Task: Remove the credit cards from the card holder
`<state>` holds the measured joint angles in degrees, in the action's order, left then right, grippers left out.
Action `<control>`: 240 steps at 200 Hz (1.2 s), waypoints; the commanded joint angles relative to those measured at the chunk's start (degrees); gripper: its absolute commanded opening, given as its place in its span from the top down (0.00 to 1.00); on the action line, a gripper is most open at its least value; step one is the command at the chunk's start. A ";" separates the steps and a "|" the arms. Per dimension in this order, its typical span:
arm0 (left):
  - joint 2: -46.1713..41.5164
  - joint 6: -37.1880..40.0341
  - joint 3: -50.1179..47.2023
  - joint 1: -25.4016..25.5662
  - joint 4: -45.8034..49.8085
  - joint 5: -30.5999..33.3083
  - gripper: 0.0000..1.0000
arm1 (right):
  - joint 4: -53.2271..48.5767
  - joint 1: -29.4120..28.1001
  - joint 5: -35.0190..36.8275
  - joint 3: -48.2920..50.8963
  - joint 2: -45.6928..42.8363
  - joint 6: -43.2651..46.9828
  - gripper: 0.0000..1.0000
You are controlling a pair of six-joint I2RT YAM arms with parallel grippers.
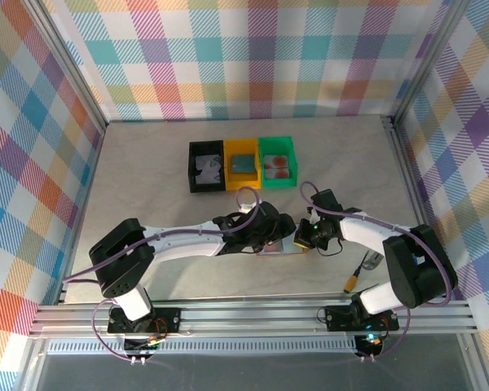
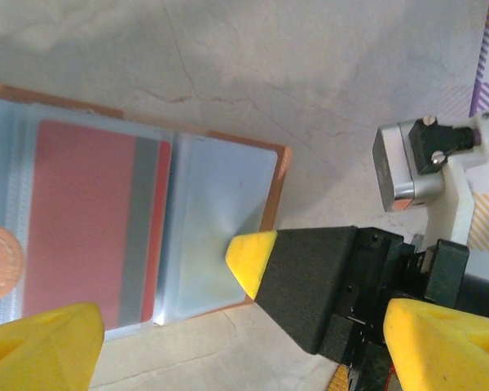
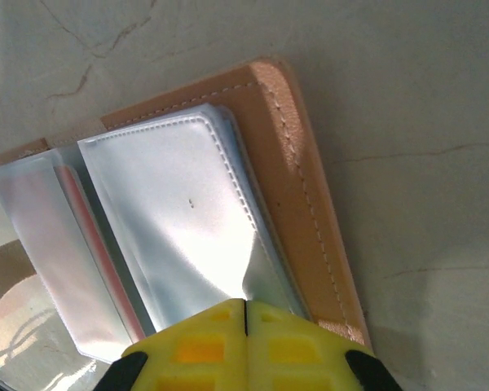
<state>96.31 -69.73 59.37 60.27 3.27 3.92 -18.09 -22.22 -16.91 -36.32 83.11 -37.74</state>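
The card holder (image 1: 282,246) lies open on the table between my two grippers, reddish-brown with clear pockets (image 2: 220,236). A red credit card with a grey stripe (image 2: 85,232) sits inside its left pocket. In the right wrist view, its red edge (image 3: 98,244) shows between the sleeves. My right gripper (image 3: 246,314) is shut, its yellow tip (image 2: 248,257) pressing down on the right-hand pocket (image 3: 179,212). My left gripper (image 2: 240,326) hangs open over the holder's near edge, with nothing between its fingers (image 2: 41,346).
At the back stand three bins in a row: black (image 1: 192,167) with a grey-white card, yellow (image 1: 243,148) with a teal card (image 1: 244,163), green (image 1: 277,143) with a pale red-spotted card (image 1: 278,168). Checked walls enclose the table. A screwdriver lies near the right arm's base.
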 commanded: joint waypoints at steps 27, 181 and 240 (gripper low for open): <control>1.78 0.37 2.34 2.65 -0.20 -1.63 0.11 | 0.51 0.84 0.47 1.23 1.17 -0.74 1.00; 4.40 7.02 -0.15 0.37 3.91 2.61 0.11 | -0.19 1.12 -1.10 1.78 -1.30 -0.85 1.00; 5.53 7.37 -0.06 0.29 3.38 2.36 0.11 | -0.18 1.17 -1.37 1.69 -1.37 -1.02 1.00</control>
<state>100.82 -63.72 59.18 61.19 5.96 5.65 -17.17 -21.37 -17.61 -35.33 82.30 -38.39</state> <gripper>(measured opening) 0.889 0.040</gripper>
